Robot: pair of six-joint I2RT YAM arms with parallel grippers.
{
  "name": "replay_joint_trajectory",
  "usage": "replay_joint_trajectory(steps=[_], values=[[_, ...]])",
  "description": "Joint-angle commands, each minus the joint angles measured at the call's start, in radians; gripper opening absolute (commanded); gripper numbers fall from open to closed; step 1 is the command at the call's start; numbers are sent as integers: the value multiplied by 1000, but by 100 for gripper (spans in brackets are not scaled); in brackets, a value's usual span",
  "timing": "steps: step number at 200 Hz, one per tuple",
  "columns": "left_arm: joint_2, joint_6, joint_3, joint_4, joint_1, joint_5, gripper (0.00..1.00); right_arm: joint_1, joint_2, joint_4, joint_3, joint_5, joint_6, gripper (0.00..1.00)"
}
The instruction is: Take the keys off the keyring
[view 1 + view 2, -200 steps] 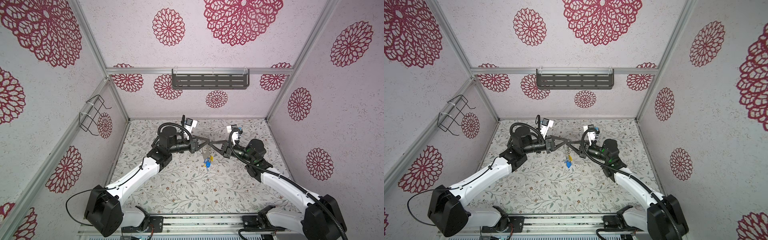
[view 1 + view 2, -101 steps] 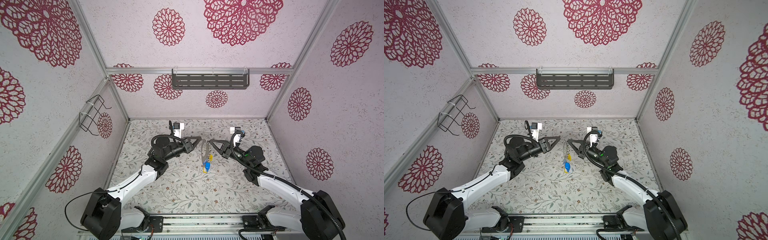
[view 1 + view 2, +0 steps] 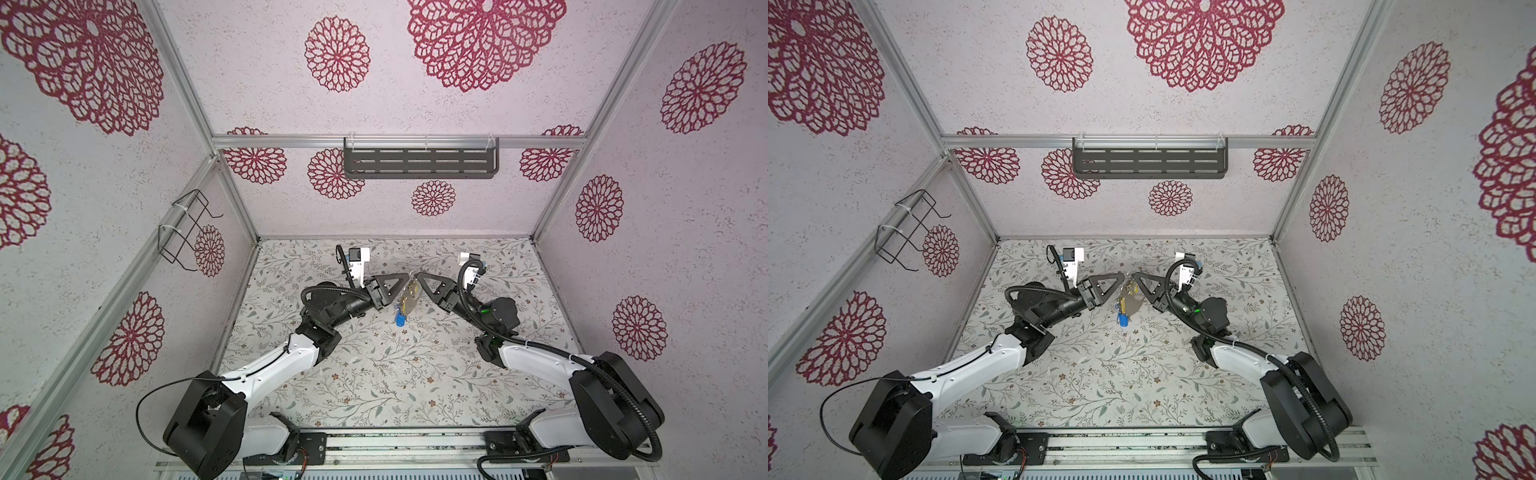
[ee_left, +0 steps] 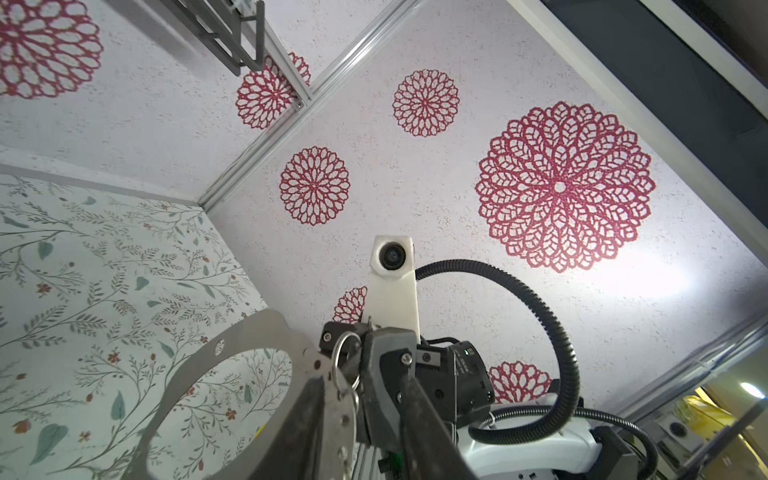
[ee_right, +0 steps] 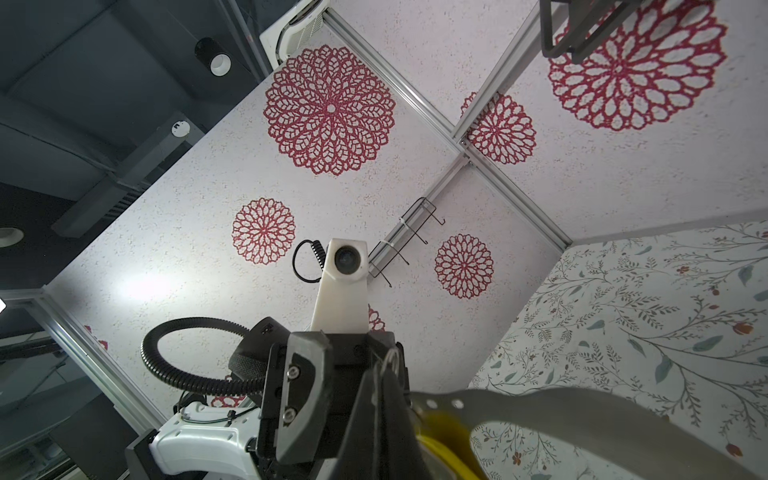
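Under the keyring (image 3: 409, 294) I can't count the bunched keys (image 3: 400, 319); right gripper (image 3: 418, 275) pinches its top, left gripper (image 3: 406, 276), half-spread, has swung back beside it.

Tabletop (image 3: 374, 374) — pale covering printed with grey-green leafy sprigs and small reddish flowers.

Left hand (image 3: 406, 277) ajar, right hand (image 3: 419, 275) tight.

In both top views the keys (image 3: 400, 319) are too small to count; the left wrist view's edge crops the keyring (image 4: 266, 332)
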Motion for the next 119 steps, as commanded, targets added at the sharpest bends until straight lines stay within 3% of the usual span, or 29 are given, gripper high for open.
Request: replay_joint_trajectory(steps=[1, 37, 119], values=[[35, -21, 24, 78, -12, 30, 36, 9, -24, 108, 46, -5, 11, 0], [56, -28, 42, 94, -23, 39, 34, 18, -29, 83, 58, -29, 2, 0], [30, -10, 48, 55, -27, 40, 3, 23, -45, 21, 27, -53, -29, 0]])
